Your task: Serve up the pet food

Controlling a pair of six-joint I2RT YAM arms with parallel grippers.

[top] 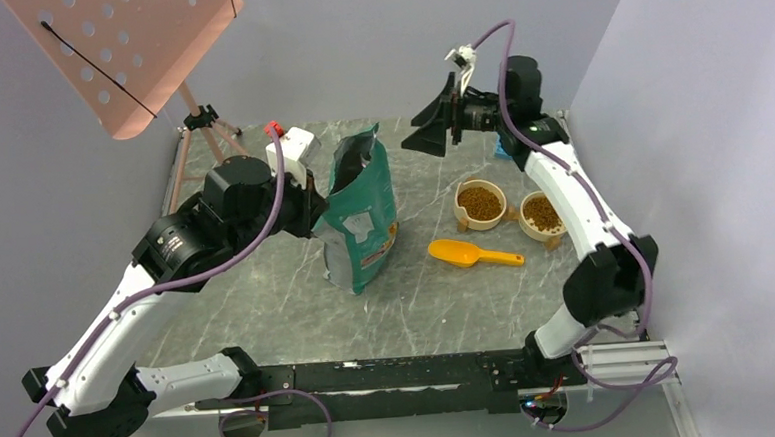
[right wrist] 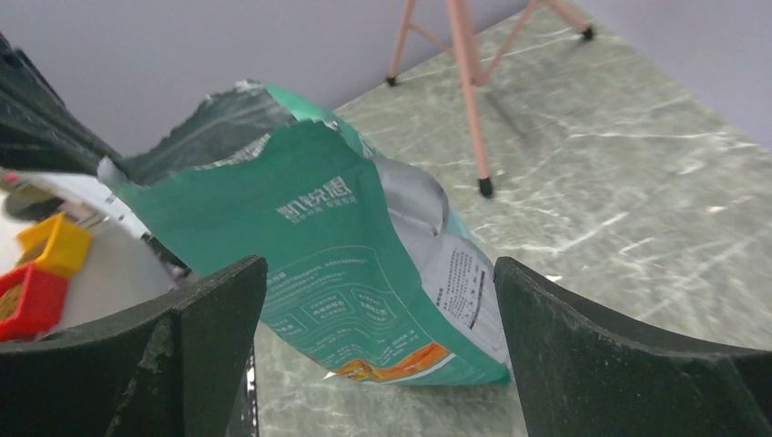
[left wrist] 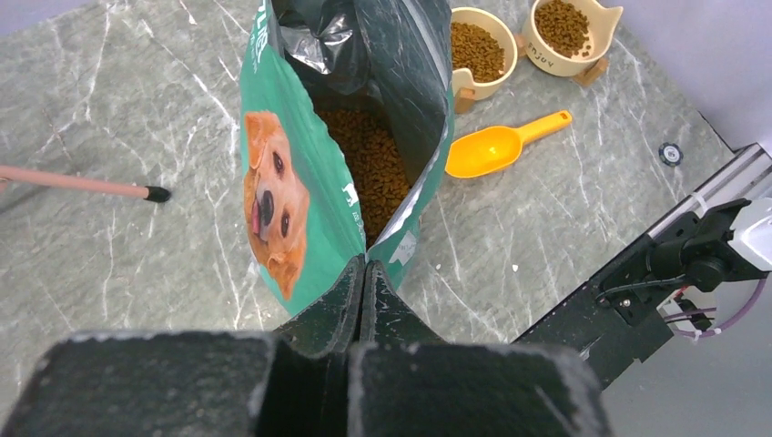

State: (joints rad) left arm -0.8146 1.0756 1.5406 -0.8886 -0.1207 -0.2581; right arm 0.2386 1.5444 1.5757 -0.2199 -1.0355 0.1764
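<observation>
Kibble (left wrist: 373, 168) is loose, light and rolls, so I can't pinch it. It lies in the bag (left wrist: 273, 196) and both bowls (top: 481, 225). I'd move it with the scoop (top: 462, 253), held by the handle. Left gripper (left wrist: 364, 273) is pinched on the bag's rim. Right gripper (right wrist: 378, 269) hangs wide open, empty.

The top external view looks down from above and behind the near edge, taking in the whole bench (top: 268, 315) to its far edge; the left wrist view, over the left gripper (left wrist: 364, 269), sits close above the open bag (left wrist: 300, 209), facing down and toward the right edge, where bowls (left wrist: 462, 82) and scoop (left wrist: 496, 146) show; the right wrist view, between the fingers of the right gripper (right wrist: 380, 269), faces left from near the far-right corner; all three share the bag; top and left wrist share bowls and scoop.
</observation>
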